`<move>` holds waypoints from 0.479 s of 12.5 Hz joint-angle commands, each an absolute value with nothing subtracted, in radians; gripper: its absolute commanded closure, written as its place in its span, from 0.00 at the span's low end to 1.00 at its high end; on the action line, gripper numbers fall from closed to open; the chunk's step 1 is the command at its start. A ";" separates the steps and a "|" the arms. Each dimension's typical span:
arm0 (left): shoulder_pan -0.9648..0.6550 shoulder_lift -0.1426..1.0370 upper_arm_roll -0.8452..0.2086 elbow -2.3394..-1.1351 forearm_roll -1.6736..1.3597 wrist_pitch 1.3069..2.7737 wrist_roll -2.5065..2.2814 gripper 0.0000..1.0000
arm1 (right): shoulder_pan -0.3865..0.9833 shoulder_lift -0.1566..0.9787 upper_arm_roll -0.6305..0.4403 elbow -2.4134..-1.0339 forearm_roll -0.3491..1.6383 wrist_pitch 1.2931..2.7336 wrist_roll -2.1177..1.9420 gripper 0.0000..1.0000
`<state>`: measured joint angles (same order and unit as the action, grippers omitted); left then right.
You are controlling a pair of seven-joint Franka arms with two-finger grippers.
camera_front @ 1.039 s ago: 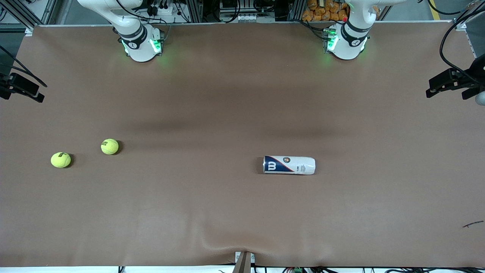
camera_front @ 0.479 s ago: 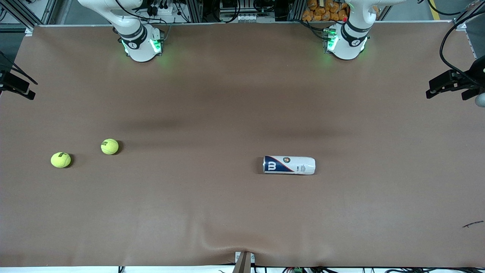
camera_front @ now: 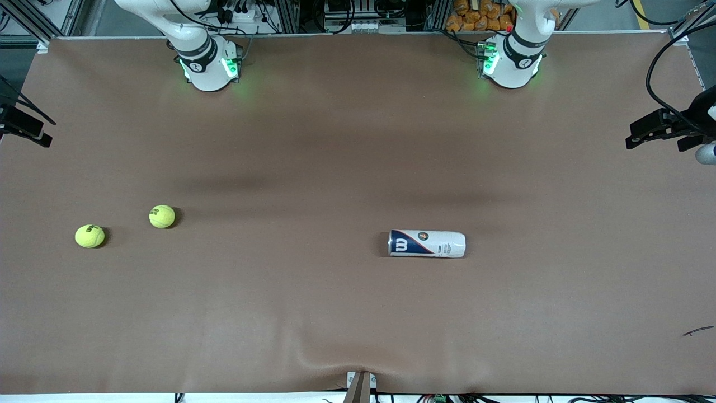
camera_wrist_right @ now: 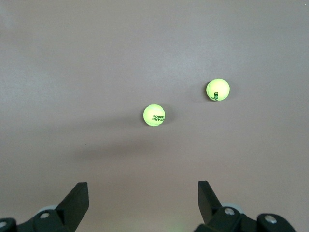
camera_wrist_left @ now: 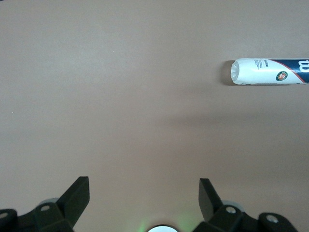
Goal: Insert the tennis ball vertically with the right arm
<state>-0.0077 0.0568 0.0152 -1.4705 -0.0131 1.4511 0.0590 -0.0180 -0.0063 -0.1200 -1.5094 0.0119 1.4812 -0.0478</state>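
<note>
Two yellow-green tennis balls (camera_front: 162, 216) (camera_front: 89, 236) lie on the brown table toward the right arm's end. Both tennis balls (camera_wrist_right: 154, 115) (camera_wrist_right: 217, 90) also show in the right wrist view. My right gripper (camera_wrist_right: 143, 189) hangs high over the table near them, open and empty. A white and navy ball can (camera_front: 427, 243) lies on its side near the table's middle, toward the left arm's end. The same can (camera_wrist_left: 270, 71) appears in the left wrist view. My left gripper (camera_wrist_left: 144, 186) hangs high over bare table, open, holding nothing.
The brown mat (camera_front: 313, 313) covers the whole table and bulges slightly at its edge nearest the camera. Both arm bases (camera_front: 210, 67) (camera_front: 509, 64) stand along the farthest edge. A small dark scrap (camera_front: 698, 331) lies at the left arm's end.
Both hands shifted slightly at the edges of the front view, the right one toward the outside. Balls and can have not moved.
</note>
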 commanded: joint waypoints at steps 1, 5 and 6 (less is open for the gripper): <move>-0.008 0.064 0.012 -1.463 -0.018 1.457 0.055 0.00 | -0.052 -0.011 -0.115 -1.506 -0.005 1.473 -0.054 0.00; -0.009 0.067 0.011 -1.465 -0.014 1.457 0.054 0.00 | -0.124 -0.006 -0.114 -1.503 0.003 1.479 -0.063 0.00; -0.009 0.067 0.011 -1.465 -0.017 1.459 0.054 0.00 | -0.133 -0.003 -0.114 -1.502 0.009 1.479 -0.063 0.00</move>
